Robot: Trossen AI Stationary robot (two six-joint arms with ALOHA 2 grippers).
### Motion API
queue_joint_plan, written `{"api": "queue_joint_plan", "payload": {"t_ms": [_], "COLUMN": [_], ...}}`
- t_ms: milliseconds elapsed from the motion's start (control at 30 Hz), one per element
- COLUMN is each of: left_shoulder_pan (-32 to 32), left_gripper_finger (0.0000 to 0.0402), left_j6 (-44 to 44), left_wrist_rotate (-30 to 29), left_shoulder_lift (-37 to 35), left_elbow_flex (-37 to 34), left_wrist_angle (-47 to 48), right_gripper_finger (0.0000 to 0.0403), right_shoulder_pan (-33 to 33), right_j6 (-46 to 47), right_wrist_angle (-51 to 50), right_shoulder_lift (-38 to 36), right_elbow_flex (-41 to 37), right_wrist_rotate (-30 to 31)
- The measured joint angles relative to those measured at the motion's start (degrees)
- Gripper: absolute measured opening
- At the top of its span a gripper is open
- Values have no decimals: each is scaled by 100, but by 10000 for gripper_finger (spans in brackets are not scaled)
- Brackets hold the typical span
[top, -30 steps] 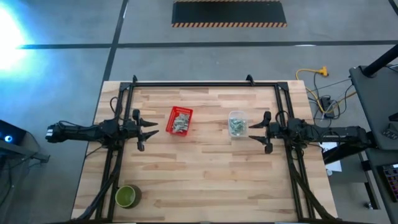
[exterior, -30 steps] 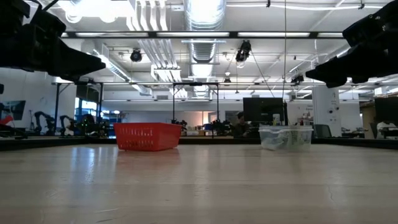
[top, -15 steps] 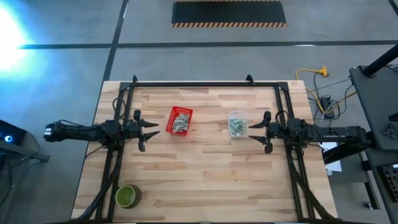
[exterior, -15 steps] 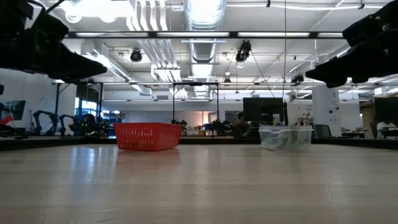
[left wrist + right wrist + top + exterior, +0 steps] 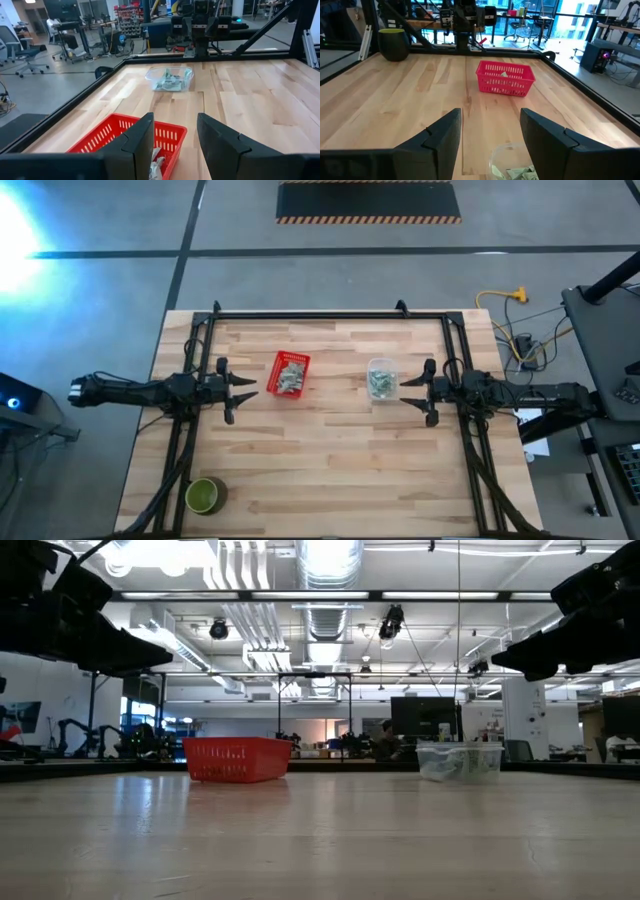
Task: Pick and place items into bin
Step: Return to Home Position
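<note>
Operator: Packets first, please. Where were they at this moment?

Observer: Your packets (image 5: 291, 375) lay in two containers. One group was inside the red basket (image 5: 237, 760), which stood a little left of the middle of the table (image 5: 330, 460). The other group was inside the transparent bin (image 5: 480, 755), a little right of the middle. The two containers stood well apart, both upright, on one line between your two arms.

Operator: And my grippers?

Observer: You had the left gripper (image 5: 175, 145) over the left side of the table, near the red basket but not touching it, and lifted clearly above the wood. Its two fingers were apart and they held nothing. Between them your left wrist camera saw the near corner of the basket, and farther off the transparent bin. You had the right gripper (image 5: 490, 145) over the right side, near the transparent bin, lifted to about the same height. Its fingers were also apart and empty, and between them the right wrist camera saw the rim of the bin with some packets. The grippers pointed toward each other across the table.

Operator: Was anything else on the table?

Observer: Yes, a green bowl (image 5: 204, 496). It stood upright near the corner on your left arm's side, at the lower edge of the high view, well apart from the basket, the bin and both of your grippers.
</note>
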State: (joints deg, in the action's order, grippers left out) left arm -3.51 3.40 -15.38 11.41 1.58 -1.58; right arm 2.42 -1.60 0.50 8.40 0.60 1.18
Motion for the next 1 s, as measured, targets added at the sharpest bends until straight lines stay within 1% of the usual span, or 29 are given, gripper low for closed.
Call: {"api": "queue_joint_plan", "payload": {"t_ms": [1000], "left_shoulder_pan": [0], "left_gripper_finger": [135], "left_j6": [0], "left_wrist_rotate": [0], "left_shoulder_lift": [47], "left_elbow_flex": [0], "left_wrist_angle": [-5], "right_gripper_finger": [194], "right_shoulder_pan": [0], "right_j6": [2], "right_wrist_angle": [-1], "right_shoulder_lift": [-2], "right_elbow_flex": [-2], "right_wrist_rotate": [1]}}
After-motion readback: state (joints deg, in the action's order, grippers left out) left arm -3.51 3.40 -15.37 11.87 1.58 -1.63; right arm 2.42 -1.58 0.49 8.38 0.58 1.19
